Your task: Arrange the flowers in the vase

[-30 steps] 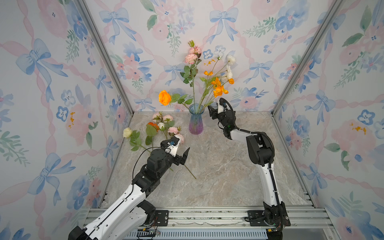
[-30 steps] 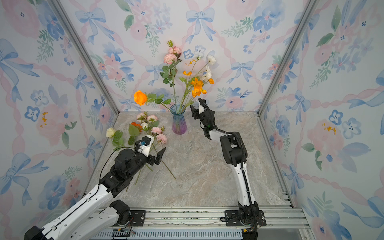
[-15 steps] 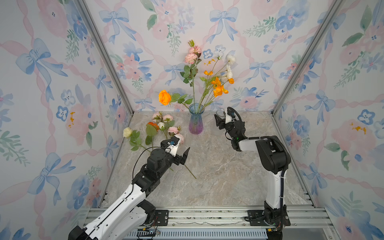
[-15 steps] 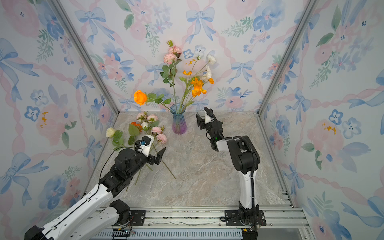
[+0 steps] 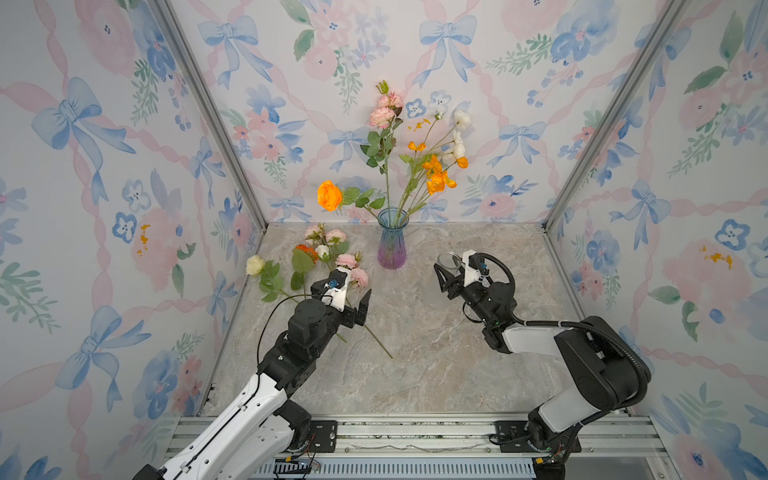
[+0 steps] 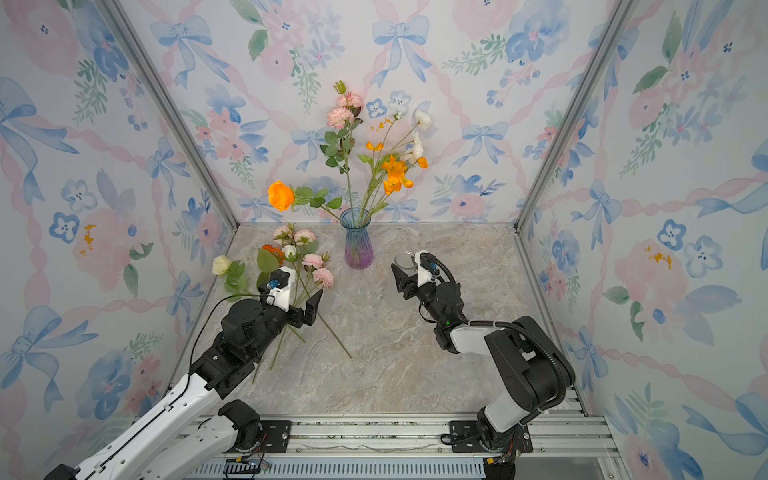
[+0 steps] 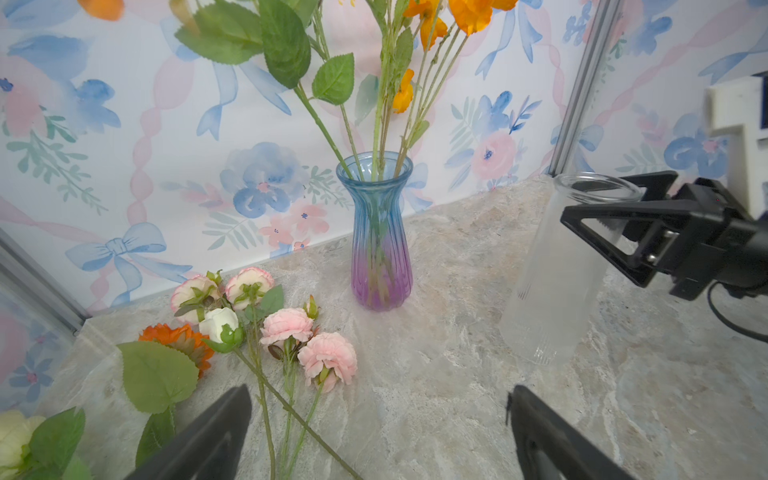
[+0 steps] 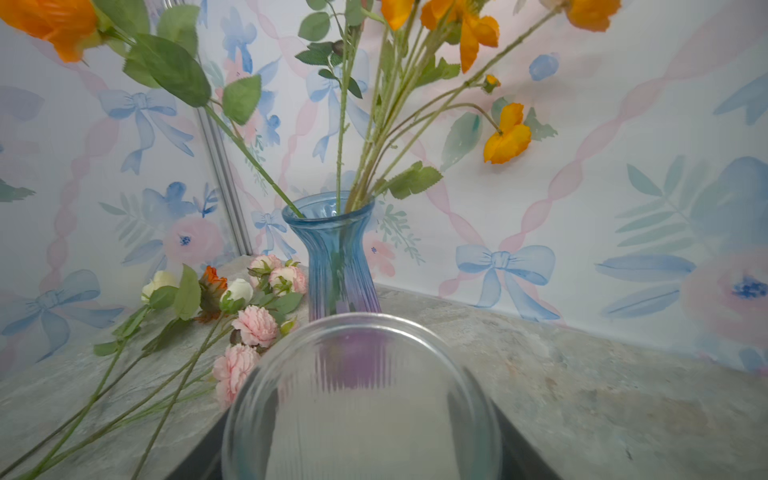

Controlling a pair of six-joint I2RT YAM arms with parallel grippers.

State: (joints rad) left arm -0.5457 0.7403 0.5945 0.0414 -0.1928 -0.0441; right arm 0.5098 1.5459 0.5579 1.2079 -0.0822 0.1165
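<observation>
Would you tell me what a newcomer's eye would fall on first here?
The blue-to-purple vase at the back middle, with tall flowers in orange, pink and white fanning from it. Left of it, loose flowers lie on the table before the open left gripper; to its right, the right gripper holds a clear glass cylinder.

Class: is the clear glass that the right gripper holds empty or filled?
Empty: nothing shows inside the clear glass, seen through its wall and open mouth.
</observation>
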